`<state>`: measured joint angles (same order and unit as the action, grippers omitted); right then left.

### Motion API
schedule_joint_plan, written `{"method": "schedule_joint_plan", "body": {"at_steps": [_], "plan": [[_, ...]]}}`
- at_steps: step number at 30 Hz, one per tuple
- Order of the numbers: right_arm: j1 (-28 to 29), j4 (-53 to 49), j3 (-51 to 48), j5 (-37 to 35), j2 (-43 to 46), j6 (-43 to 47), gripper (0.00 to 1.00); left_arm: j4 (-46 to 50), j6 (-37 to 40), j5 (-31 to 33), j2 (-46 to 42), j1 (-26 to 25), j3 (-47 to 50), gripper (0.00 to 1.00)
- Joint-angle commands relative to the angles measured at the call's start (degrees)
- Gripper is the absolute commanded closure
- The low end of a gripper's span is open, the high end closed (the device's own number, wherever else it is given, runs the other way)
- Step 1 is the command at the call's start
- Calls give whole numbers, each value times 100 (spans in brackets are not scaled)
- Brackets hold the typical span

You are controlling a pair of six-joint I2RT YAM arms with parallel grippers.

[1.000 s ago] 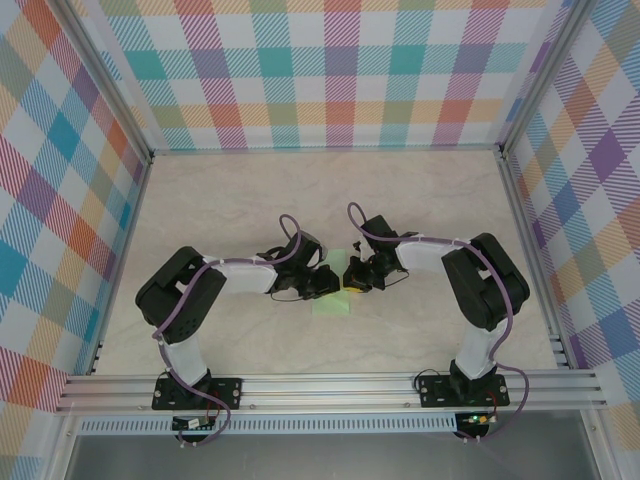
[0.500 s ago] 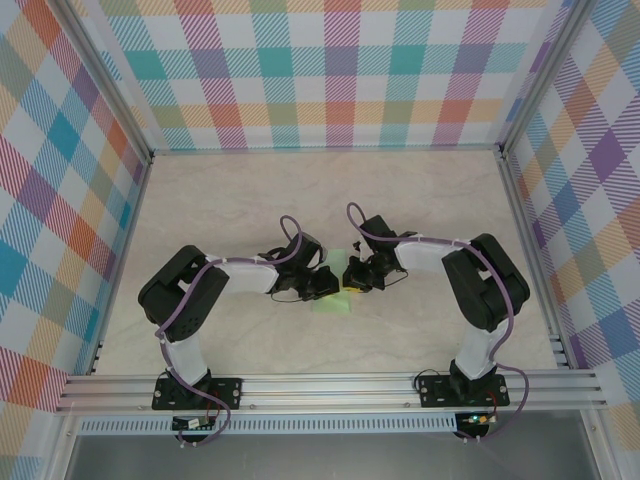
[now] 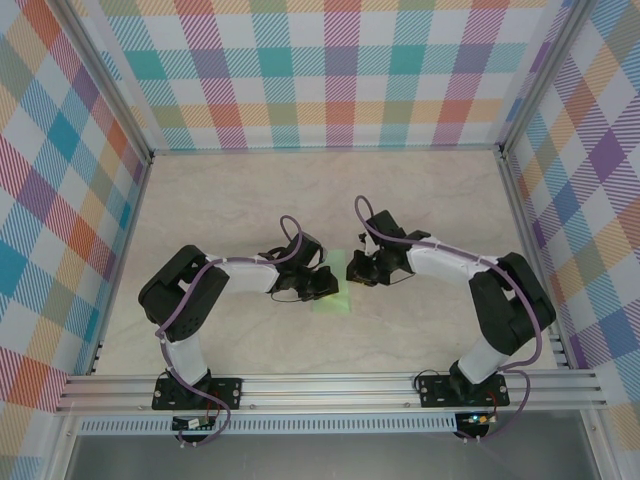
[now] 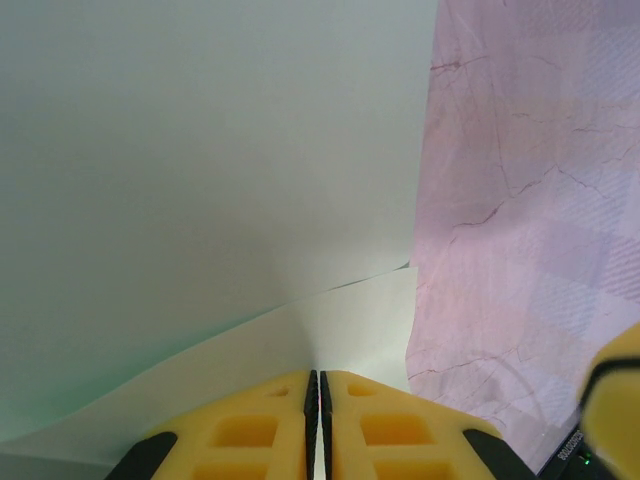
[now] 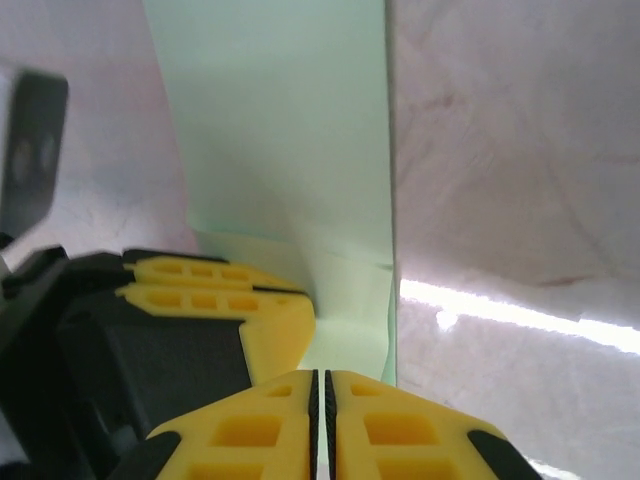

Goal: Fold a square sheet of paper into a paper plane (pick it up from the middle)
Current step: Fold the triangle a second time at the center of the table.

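The square sheet of paper is pale mint green and lies at the table's middle, between both grippers. In the left wrist view the sheet rises as a broad flap over a lower layer. My left gripper is shut, pinching the sheet's near edge. In the right wrist view the sheet runs away from my right gripper, which is shut but empty, lifted clear of it. From above, the left gripper and right gripper almost touch over the sheet. The left gripper's yellow fingers sit just left of the right jaws.
The marbled beige table stretches round the sheet on all sides. Checked walls close off the back and both sides. An aluminium rail runs along the near edge by the arm bases.
The right arm's elbow has swung out to the right and its gripper has shifted slightly back. More of the green sheet shows between the grippers. The left arm has barely moved.
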<state>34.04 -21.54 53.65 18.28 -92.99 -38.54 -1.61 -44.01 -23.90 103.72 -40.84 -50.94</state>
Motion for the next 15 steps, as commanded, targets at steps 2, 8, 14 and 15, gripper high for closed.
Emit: {"method": "schedule_joint_plan", "body": {"at_steps": [2, 8, 14, 15], "plan": [[176, 16, -318, 467, 160, -151, 88, 491, 8, 278, 98, -16, -28, 87], [430, 112, -546, 672, 264, -153, 88, 490, -88, 331, 88, -14, -2, 87], [613, 23, -402, 489, 78, -153, 88, 455, -201, 342, 96, -16, -13, 87], [628, -1, -367, 439, 25, -153, 88, 451, -217, 335, 104, -19, -13, 87]]}}
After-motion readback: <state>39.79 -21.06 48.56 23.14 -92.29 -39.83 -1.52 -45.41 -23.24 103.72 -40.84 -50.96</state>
